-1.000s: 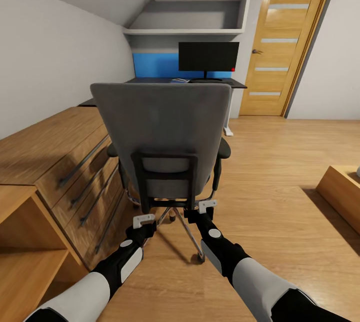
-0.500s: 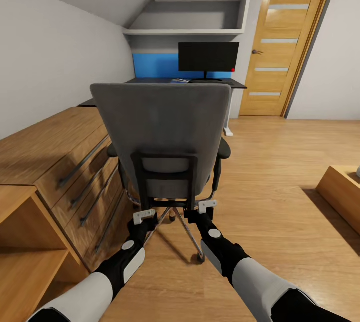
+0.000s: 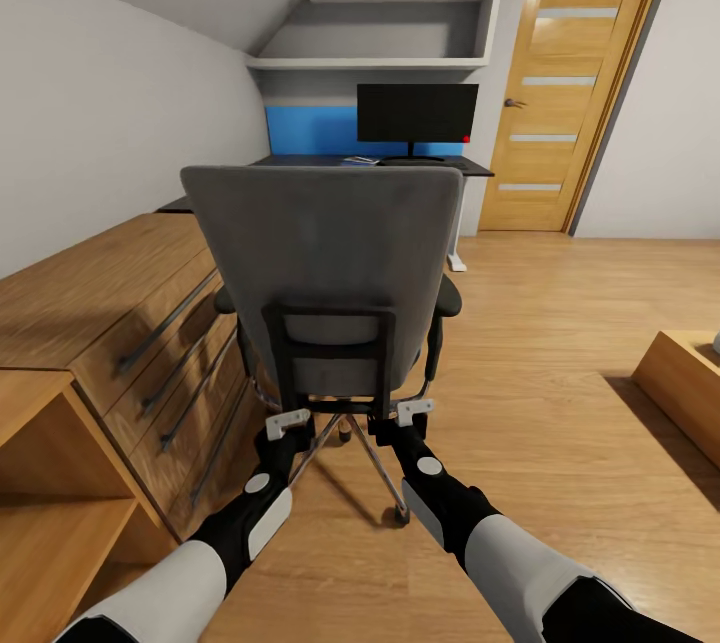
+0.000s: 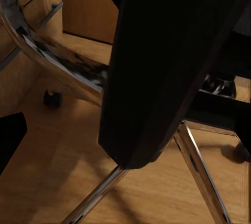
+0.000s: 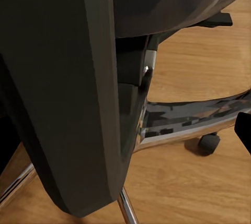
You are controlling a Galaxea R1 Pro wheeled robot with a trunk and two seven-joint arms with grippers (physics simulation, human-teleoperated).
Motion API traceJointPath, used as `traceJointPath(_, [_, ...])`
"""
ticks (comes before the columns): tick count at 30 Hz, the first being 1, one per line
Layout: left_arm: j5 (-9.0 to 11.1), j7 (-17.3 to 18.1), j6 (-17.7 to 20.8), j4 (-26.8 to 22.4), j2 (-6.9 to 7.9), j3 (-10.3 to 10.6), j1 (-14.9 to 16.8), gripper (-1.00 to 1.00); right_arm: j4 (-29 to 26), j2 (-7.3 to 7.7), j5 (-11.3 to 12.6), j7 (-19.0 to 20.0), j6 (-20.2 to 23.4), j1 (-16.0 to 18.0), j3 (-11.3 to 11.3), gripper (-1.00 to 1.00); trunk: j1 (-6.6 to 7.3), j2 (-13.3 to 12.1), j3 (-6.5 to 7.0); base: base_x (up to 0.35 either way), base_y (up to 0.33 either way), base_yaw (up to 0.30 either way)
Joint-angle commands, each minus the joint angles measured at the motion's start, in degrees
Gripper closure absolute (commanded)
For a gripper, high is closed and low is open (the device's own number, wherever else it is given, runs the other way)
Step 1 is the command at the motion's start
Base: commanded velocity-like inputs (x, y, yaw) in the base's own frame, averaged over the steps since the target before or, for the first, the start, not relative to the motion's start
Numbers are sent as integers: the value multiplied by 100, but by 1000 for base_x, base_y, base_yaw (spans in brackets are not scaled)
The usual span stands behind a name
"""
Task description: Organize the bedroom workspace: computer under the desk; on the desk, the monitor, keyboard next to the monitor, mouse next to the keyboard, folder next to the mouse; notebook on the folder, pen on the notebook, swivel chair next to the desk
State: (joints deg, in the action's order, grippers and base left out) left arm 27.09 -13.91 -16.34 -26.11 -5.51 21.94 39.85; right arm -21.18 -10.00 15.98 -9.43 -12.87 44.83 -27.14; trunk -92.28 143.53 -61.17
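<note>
Both grippers sit low at the black back frame of the swivel chair: left gripper at its 7 o'clock corner, right gripper at 5 o'clock; whether either is closed on the frame, cannot tell. Chair stands between robot and desk, monitor at 12 o'clock beyond. Likely heavy, rigid, free-rolling on casters, so push low and evenly. Since a second ago the left gripper has crept up toward the frame; right unchanged.

Ahead of my hands the wooden floor carries the swivel chair on its castors. Beyond it, the desk bears the monitor.
</note>
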Motion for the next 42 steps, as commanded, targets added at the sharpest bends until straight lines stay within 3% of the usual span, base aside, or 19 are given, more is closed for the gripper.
traceJointPath(1, [43, -47, -25, -38, 7, 46, 5, -100, 13, 0, 55, -42, -32, 8, -45, -100, 1, 2, -5, 0, 0, 0])
traceJointPath(8, [7, -37, -24, -267, -5, 96, 5, -100, 14, 0, 56, -42, -32, 8, -45, -100, 1, 2, -5, 0, 0, 0])
traceJointPath(15, [-399, -54, -35, -207, -12, 417, 5, -100, 18, 0, 52, -36, -38, 2, -41, -100, 1, 2, -5, 0, 0, 0])
traceJointPath(18, [-454, -56, -40, -123, -10, 449, 5, -100, 22, 0, 53, -34, -39, 0, -43, -100, 1, 2, -5, 0, 0, 0])
traceJointPath(42, [-495, -59, -33, 86, 10, 469, 5, -100, 16, 0, 45, -40, -119, -1, -45, -100, 1, 2, -5, 112, 0, 0])
